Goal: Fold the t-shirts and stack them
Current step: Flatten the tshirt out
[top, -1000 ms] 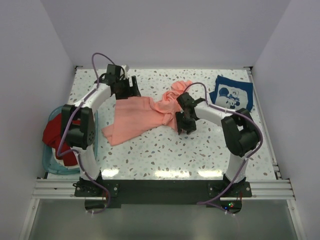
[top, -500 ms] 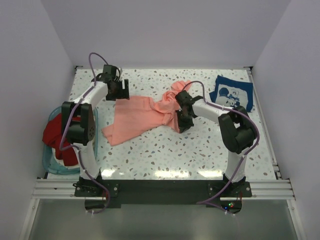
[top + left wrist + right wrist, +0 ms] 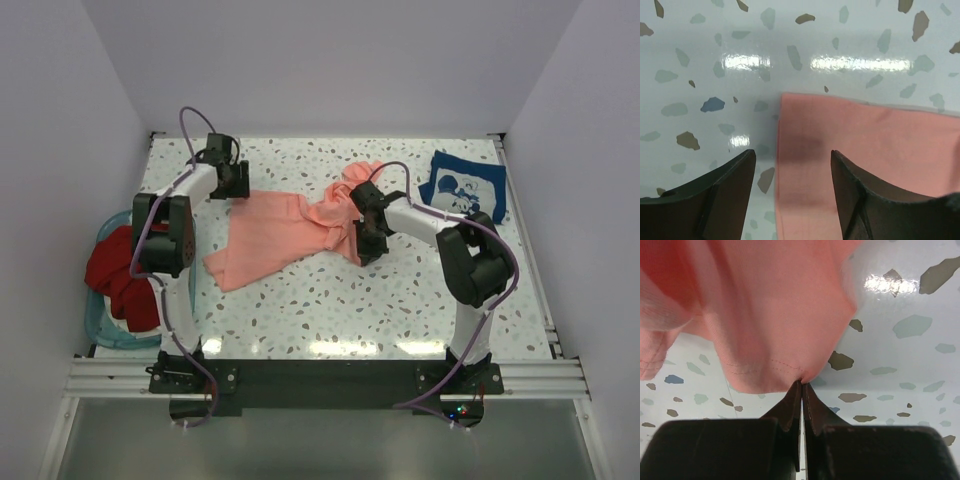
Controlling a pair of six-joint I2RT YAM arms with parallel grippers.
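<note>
Since 1 s ago the left gripper (image 3: 232, 184) has gone a bit toward the left edge of the table (image 3: 330, 300). It is now over the far-left corner of the salmon-pink t-shirt (image 3: 275, 235). The right gripper (image 3: 363, 248) has shifted only slightly, also toward the left edge, and the shirt lies approx. as before.

We see this shirt in the middle of the table. Its flat part is toward the left edge and its bunched part reaches toward the far edge.

In the left wrist view the fingers (image 3: 725, 185) are spread wide w/ nothing btw. them. Below the gap lie the shirt's straight edge and corner, flat on the table. We cannot tell if the tips touch the cloth.

In the right wrist view the two fingers are pressed together and pinch a small bit of the shirt's hem. The cloth gathers in folds just ahead of them.

We see the navy t-shirt (image 3: 462, 187) folded at the far-right corner, well apart from both grippers. The dark red t-shirt (image 3: 115, 275) lies in the teal basket (image 3: 95, 325), on the table at the left edge.
</note>
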